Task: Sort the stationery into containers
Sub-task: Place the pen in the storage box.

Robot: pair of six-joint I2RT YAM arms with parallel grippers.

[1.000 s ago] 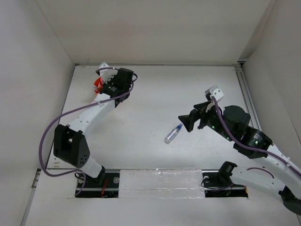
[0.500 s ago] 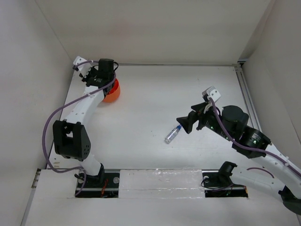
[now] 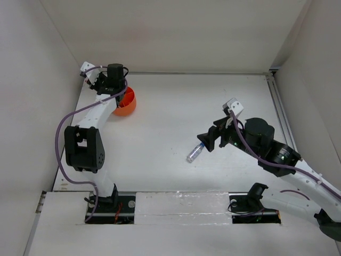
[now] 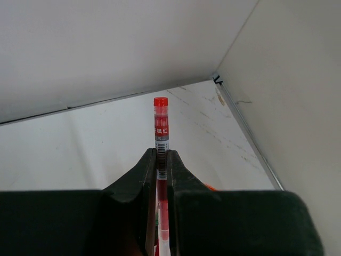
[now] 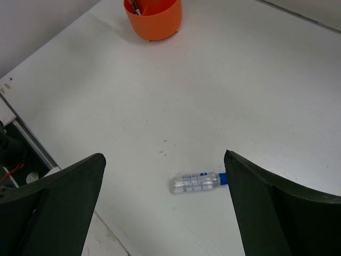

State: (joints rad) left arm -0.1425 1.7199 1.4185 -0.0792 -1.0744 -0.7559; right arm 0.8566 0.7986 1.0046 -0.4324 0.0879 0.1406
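At ten o'clock, by the table's [image 3: 213, 96] corner edges, the orange tub [image 5: 153, 21] held a dark pen [image 5: 136, 6]. The left pincer [image 4: 161, 153] clamped a red pen [image 4: 161, 122]. The right pincer [image 5: 163, 157] gaped wide above the blue-capped bottle [image 5: 197, 182].

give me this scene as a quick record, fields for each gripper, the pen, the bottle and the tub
left gripper: shut on the red pen, at the table's far left corner by the tub
red pen: clamped between the fingers, capped end sticking out past the tips
right gripper: open, holding nothing, above the bottle
clear blue-capped bottle: lying on its side on the table, touching neither finger
orange tub: standing upright at the far left, a thin dark item showing inside at its rim
left to sort: red pen, bottle
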